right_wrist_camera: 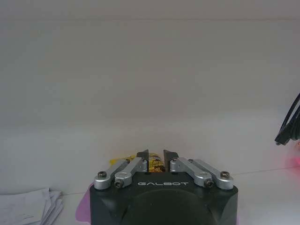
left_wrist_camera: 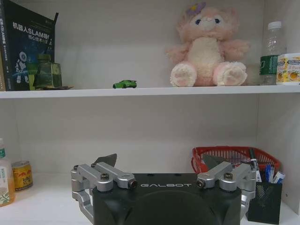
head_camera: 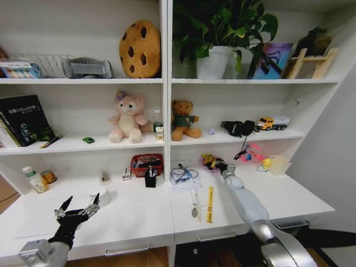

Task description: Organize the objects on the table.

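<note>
Right pincer clenched on yellow snack packet at desk rear, left pincer spread wide, holding nothing

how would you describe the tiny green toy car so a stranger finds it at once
Start at the white middle shelf board left of the centre divider. The tiny green toy car sits there between the black book and the pink plush bunny, the smallest and lowest thing there.

Left arm sitting low at 7 o'clock in head view, left pincer pointing up toward 1 o'clock, fingers spread wide, holding nothing. Right arm reaching out from 5 o'clock toward 12, fully extended, right pincer with fingers nearly closed, pinching a small item between the tips.
</note>
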